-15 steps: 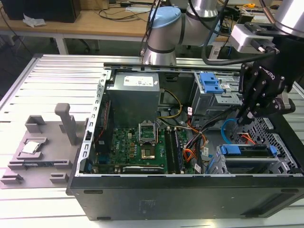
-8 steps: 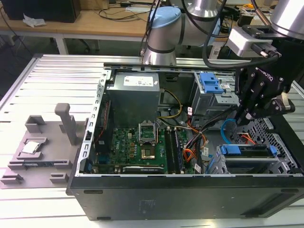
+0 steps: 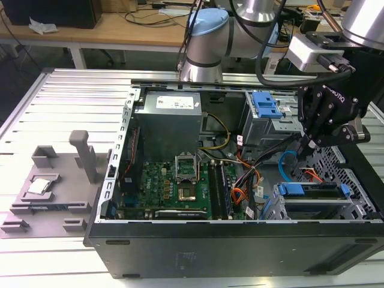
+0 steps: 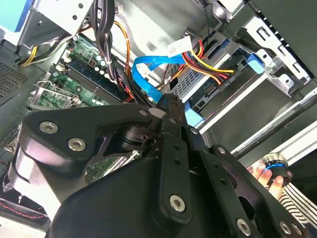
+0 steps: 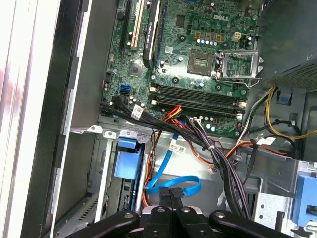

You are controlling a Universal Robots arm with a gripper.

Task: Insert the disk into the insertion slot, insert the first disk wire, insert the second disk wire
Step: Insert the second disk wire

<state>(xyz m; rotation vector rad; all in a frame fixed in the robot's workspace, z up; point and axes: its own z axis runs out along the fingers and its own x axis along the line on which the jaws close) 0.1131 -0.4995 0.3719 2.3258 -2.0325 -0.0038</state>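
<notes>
My claw (image 3: 305, 150) hangs inside the open computer case (image 3: 180, 252), at the end away from the green motherboard (image 3: 168, 186). In the second wrist view my fingers (image 4: 174, 130) are pinched together on the end of the second disk wire (image 4: 147, 79). It is a thin, flat, light-blue ribbon that curls into a loop just above my fingertips, and its plug is hidden between my pads. The disk (image 3: 312, 189) sits in the insertion slot (image 3: 360, 210), the low silver perforated cage at the case's near corner on the exterior view's right. Of the disk I see its bright blue carrier rail and a dark edge beneath. The wire loop rises just beside it, near an orange flat cable (image 3: 309, 175).
</notes>
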